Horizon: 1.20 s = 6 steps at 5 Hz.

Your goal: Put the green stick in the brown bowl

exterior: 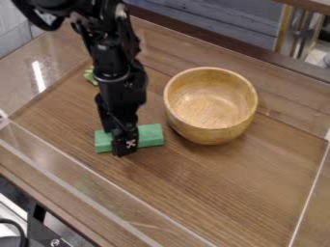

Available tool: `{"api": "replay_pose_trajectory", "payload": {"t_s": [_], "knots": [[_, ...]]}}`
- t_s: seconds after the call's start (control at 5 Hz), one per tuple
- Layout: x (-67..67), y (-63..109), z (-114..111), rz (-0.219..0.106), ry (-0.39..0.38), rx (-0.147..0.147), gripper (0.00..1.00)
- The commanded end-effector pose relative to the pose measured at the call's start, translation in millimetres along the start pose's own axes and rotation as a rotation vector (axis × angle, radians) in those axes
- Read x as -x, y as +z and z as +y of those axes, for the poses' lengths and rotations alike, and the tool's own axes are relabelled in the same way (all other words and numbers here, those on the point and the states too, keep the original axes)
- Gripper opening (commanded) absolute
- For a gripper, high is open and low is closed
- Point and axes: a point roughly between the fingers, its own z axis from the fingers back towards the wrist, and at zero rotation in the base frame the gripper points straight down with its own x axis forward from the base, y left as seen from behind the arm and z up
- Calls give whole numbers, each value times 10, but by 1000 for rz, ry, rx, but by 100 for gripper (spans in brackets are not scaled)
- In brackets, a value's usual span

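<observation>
The single camera view looks down on a dark wooden table [219,193] with a glossy top and a clear raised edge along its front; pale furniture stands blurred behind it. A round brown bowl [211,104] sits right of centre, with nothing in it. The black arm [110,58] reaches down from the upper left, its gripper [123,143] pointing straight down over the green stick [129,139], which lies flat on the table just left of the bowl. The jaws are down around the stick.
</observation>
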Motion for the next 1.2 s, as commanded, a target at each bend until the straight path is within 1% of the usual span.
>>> {"api": "replay_pose_trajectory", "payload": {"t_s": [0.0, 0.2, 0.4, 0.8, 1.0], "knots": [[-45, -63, 91, -26, 39, -5, 100], [-101, -75, 28, -29, 24, 13, 100], [-168, -89, 13, -34, 28, 24, 100], [-178, -98, -11, -35, 25, 38, 100], [-112, -101, 111, -35, 6, 45, 100]]}}
